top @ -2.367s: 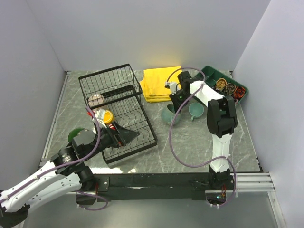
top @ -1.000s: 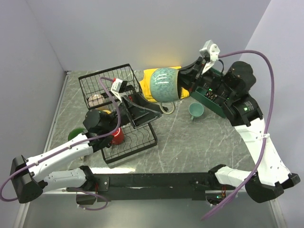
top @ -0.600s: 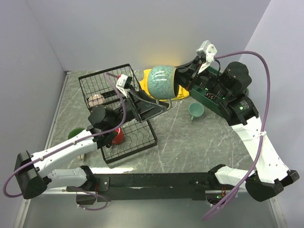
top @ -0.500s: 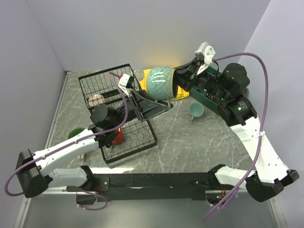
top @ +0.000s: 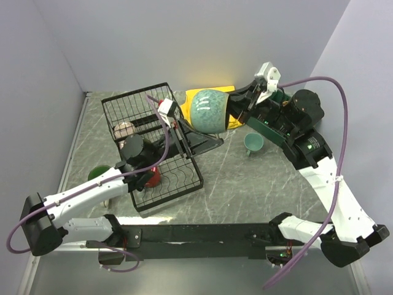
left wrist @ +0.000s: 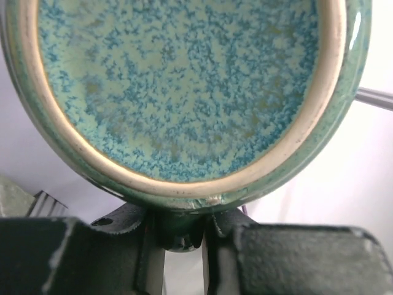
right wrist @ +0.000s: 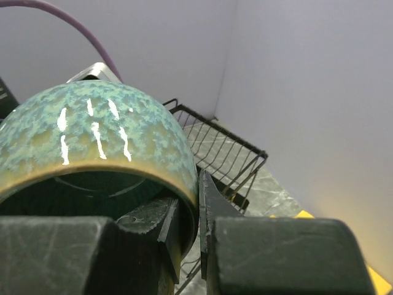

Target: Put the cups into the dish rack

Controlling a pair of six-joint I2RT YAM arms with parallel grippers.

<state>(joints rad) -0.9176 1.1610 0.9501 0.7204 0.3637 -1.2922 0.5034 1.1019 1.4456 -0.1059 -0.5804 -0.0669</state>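
A teal cup (top: pixel 209 110) hangs high above the table, gripped from both sides. My right gripper (top: pixel 234 110) (right wrist: pixel 198 215) is shut on its rim (right wrist: pixel 184 184), one finger inside and one outside. My left gripper (top: pixel 212 140) (left wrist: pixel 184 236) is shut on the cup's handle (left wrist: pixel 183 230), just under the speckled base (left wrist: pixel 184 92). The black wire dish rack (top: pixel 132 103) holds a red cup (top: pixel 152 177) and a beige cup (top: pixel 124 130). A second teal cup (top: pixel 253 143) stands on the table. A dark green cup (top: pixel 97 174) sits left of the rack.
A yellow cloth (top: pixel 195 96) lies behind the held cup. The green divided tray (top: pixel 284 97) at the back right is mostly hidden by my right arm. Grey walls close in the left, back and right sides.
The left jaws, wide open a second ago, have closed on the handle of the teal cup. The right gripper kept its hold on the rim and the cup shifted slightly.
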